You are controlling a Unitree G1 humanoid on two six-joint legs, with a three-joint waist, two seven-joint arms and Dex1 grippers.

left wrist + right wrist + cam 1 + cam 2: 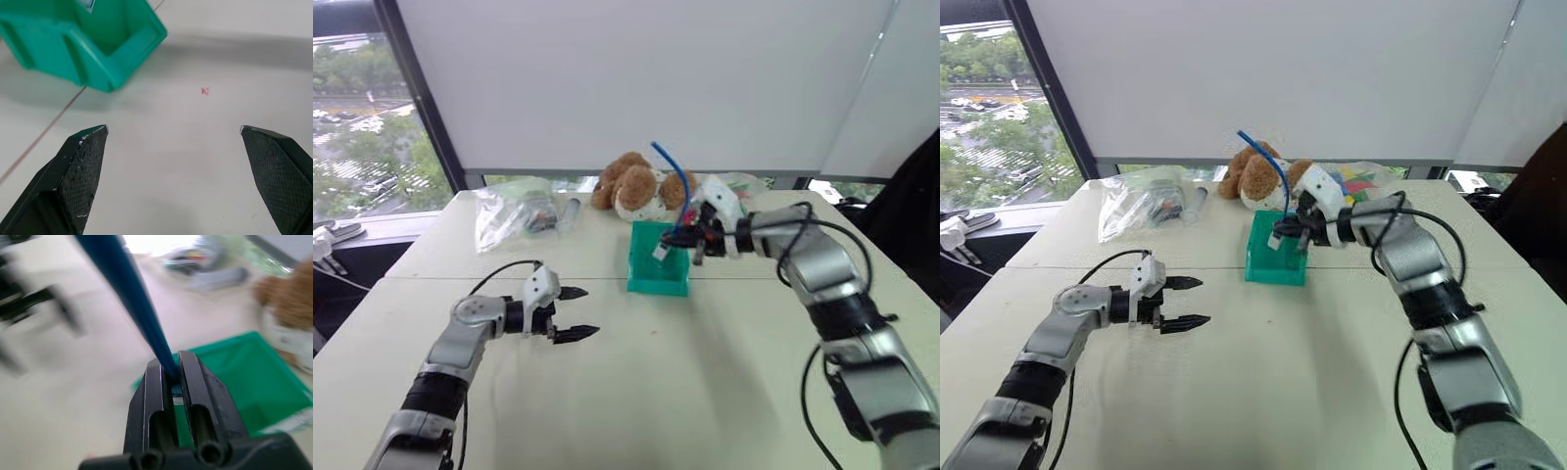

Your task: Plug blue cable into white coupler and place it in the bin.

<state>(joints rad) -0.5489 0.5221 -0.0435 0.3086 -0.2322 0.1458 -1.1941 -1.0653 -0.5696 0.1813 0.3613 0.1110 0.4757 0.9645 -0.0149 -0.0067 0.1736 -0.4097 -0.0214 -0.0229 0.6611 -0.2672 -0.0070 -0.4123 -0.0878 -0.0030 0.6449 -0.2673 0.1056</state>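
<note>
Blue cable (pixel 677 176): pinched in the right gripper (pixel 677 238), arcing up above the bin (pixel 658 277).
White coupler (pixel 660 253): hanging over the bin.
Left gripper (pixel 579 313): spread wide, empty.

The bin (pixel 658 264) is set on the table (pixel 705 382) at mid-depth, a little right of centre. Directly over its far right corner the right gripper (pixel 683 238) is held, with the blue cable (pixel 677 176) rising from it and the white coupler (pixel 660 253) hanging just inside the bin's top. Behind the bin a plush toy (pixel 636 186) is lying; far left of that, clear bags (pixel 514 211). Nearer and left of the bin, the left gripper (pixel 574 313) is placed above the table.
</note>
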